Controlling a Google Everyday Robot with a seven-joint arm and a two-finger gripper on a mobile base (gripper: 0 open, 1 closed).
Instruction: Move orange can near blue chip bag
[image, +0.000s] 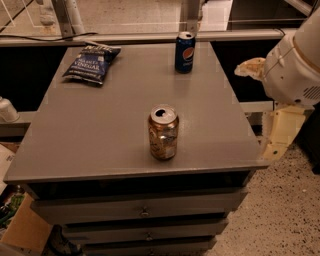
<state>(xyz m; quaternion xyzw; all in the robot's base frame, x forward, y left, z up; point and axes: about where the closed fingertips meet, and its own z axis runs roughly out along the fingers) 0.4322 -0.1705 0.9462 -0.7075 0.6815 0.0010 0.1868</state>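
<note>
Take the orange can (163, 132), centre frame, at mid-body: likely light, slick, dentable. Your gripper (280, 134) sits at the right edge; I cannot tell its state.

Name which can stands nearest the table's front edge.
The orange can, front and centre; the blue Pepsi can stands far back. The gripper hovers off to the right.

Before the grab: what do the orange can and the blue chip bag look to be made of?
The orange can is likely thin metal: glossy printed label, shiny silver top with an open mouth. The blue chip bag is probably plastic film: crinkled, with a slight sheen. The gripper hangs off the right edge of the table, touching neither.
</note>
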